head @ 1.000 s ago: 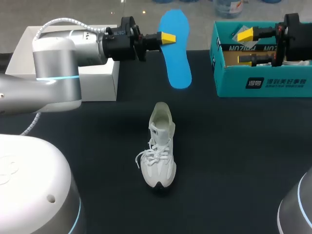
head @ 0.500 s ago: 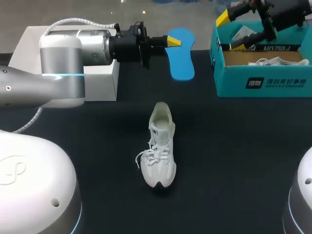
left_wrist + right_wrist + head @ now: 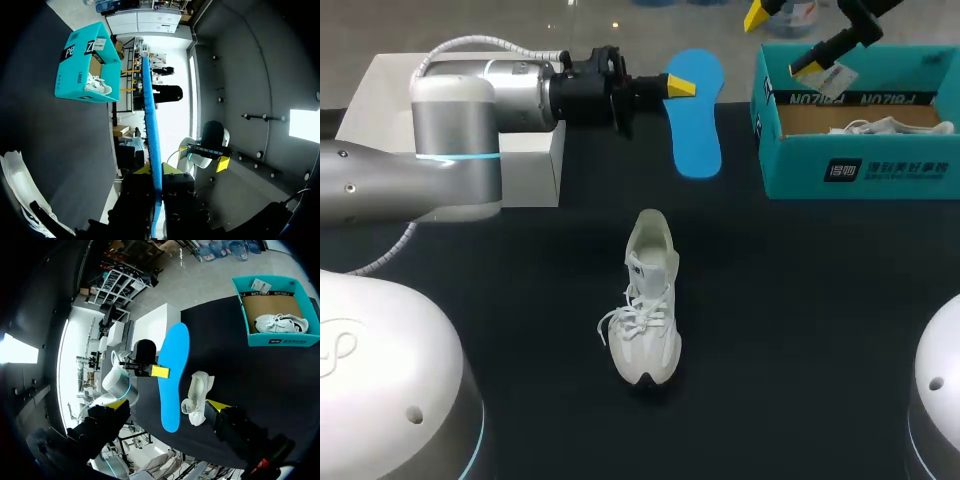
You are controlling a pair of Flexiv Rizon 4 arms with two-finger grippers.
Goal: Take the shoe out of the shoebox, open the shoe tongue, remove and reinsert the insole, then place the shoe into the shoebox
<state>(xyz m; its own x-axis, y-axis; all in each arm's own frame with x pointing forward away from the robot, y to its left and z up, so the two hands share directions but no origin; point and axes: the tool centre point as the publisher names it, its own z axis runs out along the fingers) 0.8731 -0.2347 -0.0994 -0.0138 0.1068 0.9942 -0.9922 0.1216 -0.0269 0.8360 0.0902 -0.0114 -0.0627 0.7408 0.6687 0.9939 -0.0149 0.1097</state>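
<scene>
At centre of the black tabletop (image 3: 800, 330): white lace-up sneaker (image 3: 648, 305), toe toward 6 o'clock, touched by neither gripper. At 12 o'clock: flat blue foam insole (image 3: 698, 130), clamped near its far end by the left gripper (image 3: 678, 86). At 2 o'clock: teal cardboard shoebox (image 3: 860, 170) holding a second white shoe (image 3: 880, 127); right gripper (image 3: 783, 40) over its far edge, fingers spread wide, empty.

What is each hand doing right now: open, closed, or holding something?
Left hand: closed on the insole.
Right hand: open, holding nothing.
</scene>
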